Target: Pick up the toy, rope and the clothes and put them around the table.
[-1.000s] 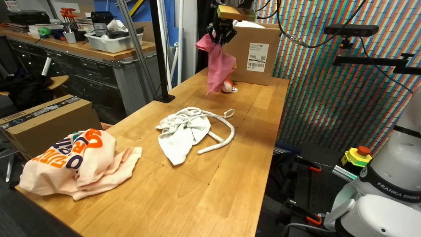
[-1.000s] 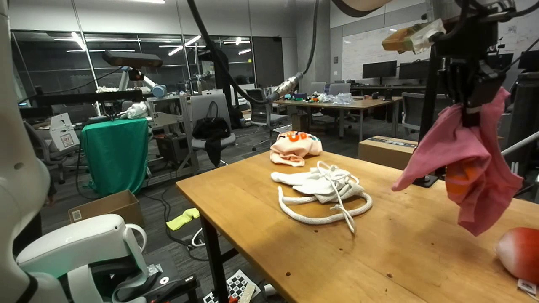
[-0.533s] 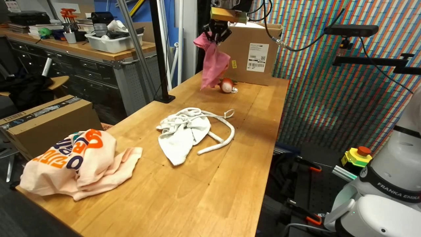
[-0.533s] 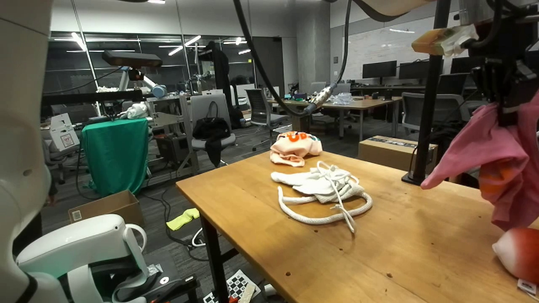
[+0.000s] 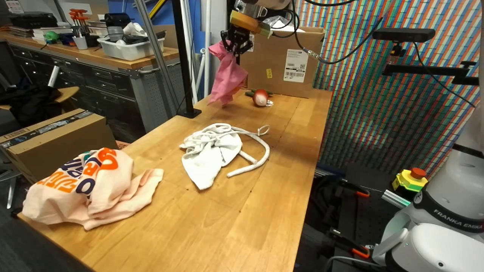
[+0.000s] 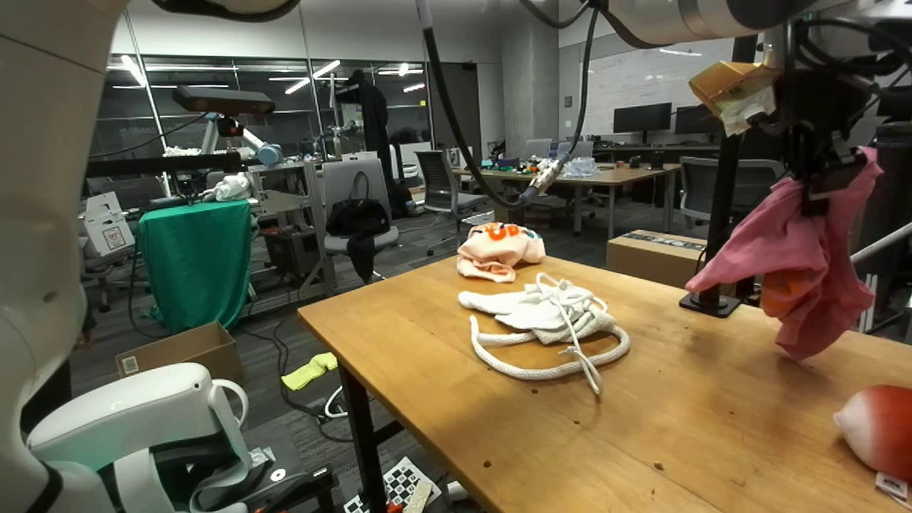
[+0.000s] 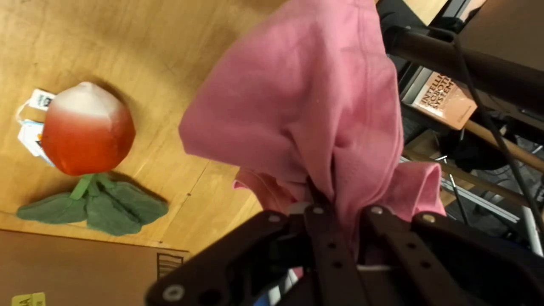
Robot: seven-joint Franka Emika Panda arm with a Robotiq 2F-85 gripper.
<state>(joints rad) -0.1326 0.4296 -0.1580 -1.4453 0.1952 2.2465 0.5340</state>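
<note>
Slippage worries me first: the gripper (image 7: 347, 211) is clenched on a bunched fold of the pink cloth (image 7: 293, 102), and most of it dangles loose, so a shallow bite could let it slide out. Finding it a resting spot seems to be the step in hand. It hangs near the edge of the table (image 5: 227, 226), close to the black post (image 5: 184, 60), and I can't tell how much of it is over the surface; if I let go too far out, I expect it to fall off. Swinging it carelessly could also wrap a corner around that post. The toy (image 7: 88, 131) lies on the table just beside the tall cardboard box (image 5: 280, 68), its leafy end toward it; being rounded, it might roll if a low hem brushes it. Apart from those two, the rope (image 5: 267, 149) rests partly on the white cloth (image 5: 206, 166), its loops over the folds, so lifting either will probably drag the other along, and the gripper could hook a loop by accident. The cream printed cloth (image 5: 92, 189) sits at the end corner, seemingly right up to the rim in an exterior view, where a sideways tug would likely pull it over. Its underside is hidden, so an overhang could catch me out.
</note>
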